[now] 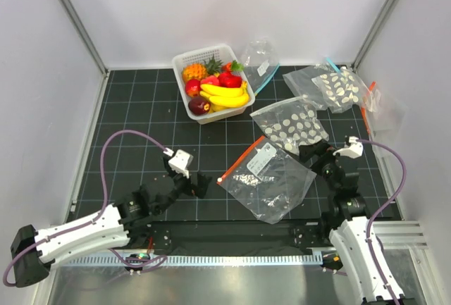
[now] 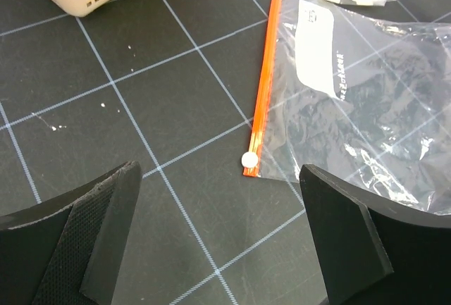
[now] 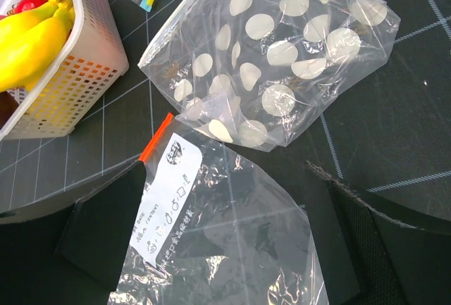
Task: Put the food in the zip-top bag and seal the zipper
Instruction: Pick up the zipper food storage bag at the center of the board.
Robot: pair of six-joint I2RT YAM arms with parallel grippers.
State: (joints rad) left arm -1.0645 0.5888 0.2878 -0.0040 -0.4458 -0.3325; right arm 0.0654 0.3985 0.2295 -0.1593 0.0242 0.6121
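Observation:
The clear zip-top bag [image 1: 271,180] with a white label lies flat on the black mat, its orange-red zipper [image 1: 241,158] along the left edge with a white slider at the near end [image 2: 249,158]. The food sits in a white basket [image 1: 192,60]: yellow bananas [image 1: 227,96], a maroon fruit [image 1: 199,105], red fruits [image 1: 230,79]. My left gripper [image 1: 200,184] is open just left of the zipper's near end, which shows in the left wrist view [image 2: 262,86]. My right gripper [image 1: 312,154] is open over the bag's right part [image 3: 232,241].
Clear bags dotted with white discs lie right of the basket [image 1: 290,124] and at the far right [image 1: 337,86]. A clear bag with a blue strip [image 1: 261,62] lies beside the basket. White walls and metal posts enclose the mat.

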